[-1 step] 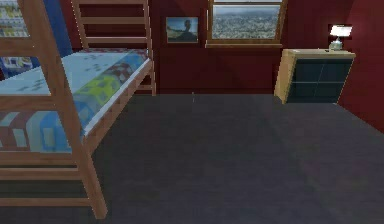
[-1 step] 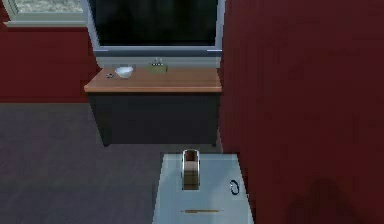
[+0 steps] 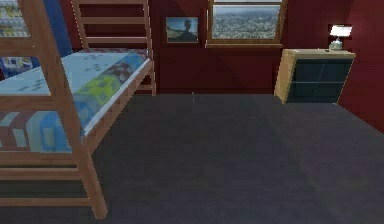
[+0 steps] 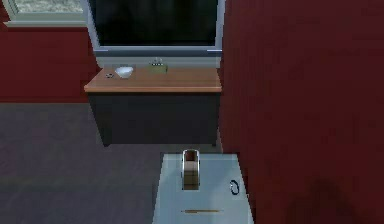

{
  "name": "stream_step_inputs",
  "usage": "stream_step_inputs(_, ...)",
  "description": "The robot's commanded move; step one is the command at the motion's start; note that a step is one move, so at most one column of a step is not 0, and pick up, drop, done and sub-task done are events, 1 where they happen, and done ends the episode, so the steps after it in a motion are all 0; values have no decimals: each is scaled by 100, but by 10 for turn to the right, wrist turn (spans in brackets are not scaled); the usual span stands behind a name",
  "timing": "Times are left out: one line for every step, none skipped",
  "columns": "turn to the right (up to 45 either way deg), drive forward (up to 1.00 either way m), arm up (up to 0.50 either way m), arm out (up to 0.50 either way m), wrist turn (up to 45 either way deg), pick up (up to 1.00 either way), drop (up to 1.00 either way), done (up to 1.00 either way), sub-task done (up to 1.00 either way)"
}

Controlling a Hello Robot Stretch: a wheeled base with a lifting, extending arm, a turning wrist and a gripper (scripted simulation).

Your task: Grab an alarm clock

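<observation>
Bedroom stock, as I find it: bed (image 3: 90, 85), 1, bunk type, with ladder (image 3: 112, 25), 1, set at its end for climbing; picture (image 3: 182, 29), 1, and window (image 3: 246, 20), 1, on the far wall; dresser (image 3: 315, 77), 1, in the corner, carrying lamp (image 3: 339, 38), 1, likely to light that side. Tables, 2: wood table (image 4: 150, 84) under a dark pane (image 4: 155, 22), bearing bowl (image 4: 124, 71), 1, a green box-like item, 1, and a small item (image 4: 157, 66), 1, too small to name; pale table (image 4: 172, 200) nearer me, bearing box (image 4: 190, 168), 1, upright near its middle, which I judge to be the alarm clock, kept standing so its face reads; ring (image 4: 235, 186), 1, and thin stick (image 4: 205, 212), 1, lying flat beside it. My tool: state and load I cannot tell
</observation>
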Motion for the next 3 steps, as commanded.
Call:
stream_step_inputs(0, 0, 20, 0, 0, 0, 0, 0, 0)
stream_step_inputs(0, 0, 0, 30, 0, 0, 0, 0, 0)
stream_step_inputs(0, 0, 0, 0, 450, 0, 0, 0, 0)
